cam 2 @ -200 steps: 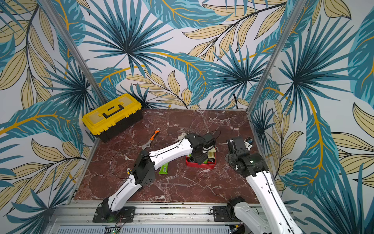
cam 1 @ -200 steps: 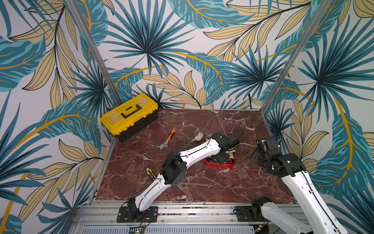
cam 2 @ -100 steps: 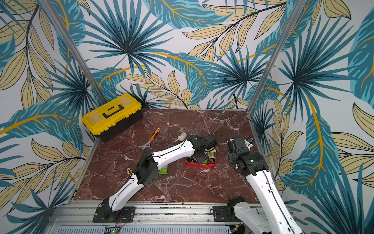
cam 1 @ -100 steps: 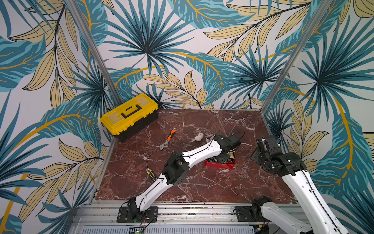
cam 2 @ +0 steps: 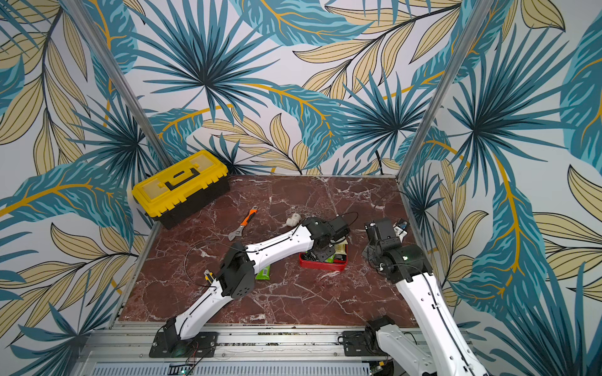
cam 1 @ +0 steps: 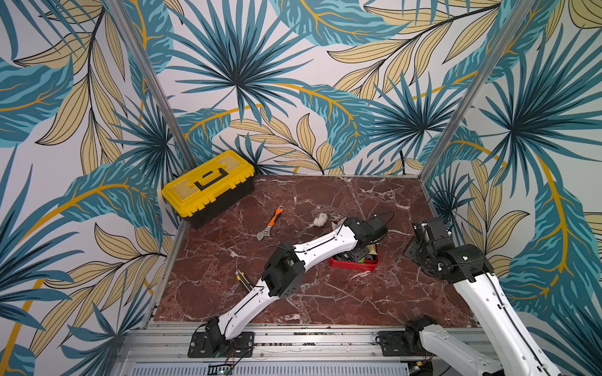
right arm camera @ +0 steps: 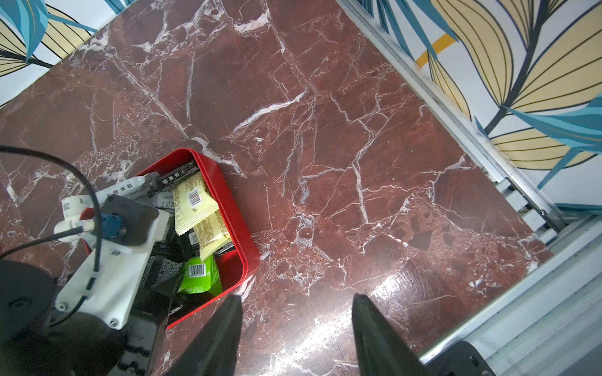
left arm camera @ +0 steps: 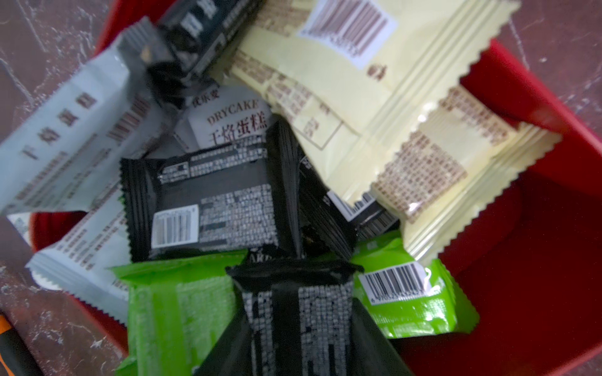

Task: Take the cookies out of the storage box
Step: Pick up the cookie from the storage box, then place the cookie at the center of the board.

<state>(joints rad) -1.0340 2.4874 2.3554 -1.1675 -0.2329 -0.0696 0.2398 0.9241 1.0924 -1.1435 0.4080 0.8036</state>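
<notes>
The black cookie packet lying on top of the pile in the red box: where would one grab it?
Probably pinch the black packet across its narrower sides, from straight above: it lies roughly flat on top, while the walls of the red box block sideways approaches.

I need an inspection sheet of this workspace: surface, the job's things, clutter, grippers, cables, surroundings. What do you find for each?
Surface: red-brown marble table with white veins.
Job's things: cookies piled in the red box; one green packet lies on the table beside the left arm.
Clutter: toolbox, wrench, knife and a small white object, all on the table.
Grippers: left gripper down in the box among the cookies, jaws hidden; right gripper open, empty, above bare table beside the box.
Cables: black cable arcs over the left wrist.
Surroundings: leaf-print walls; metal rail at the front.
</notes>
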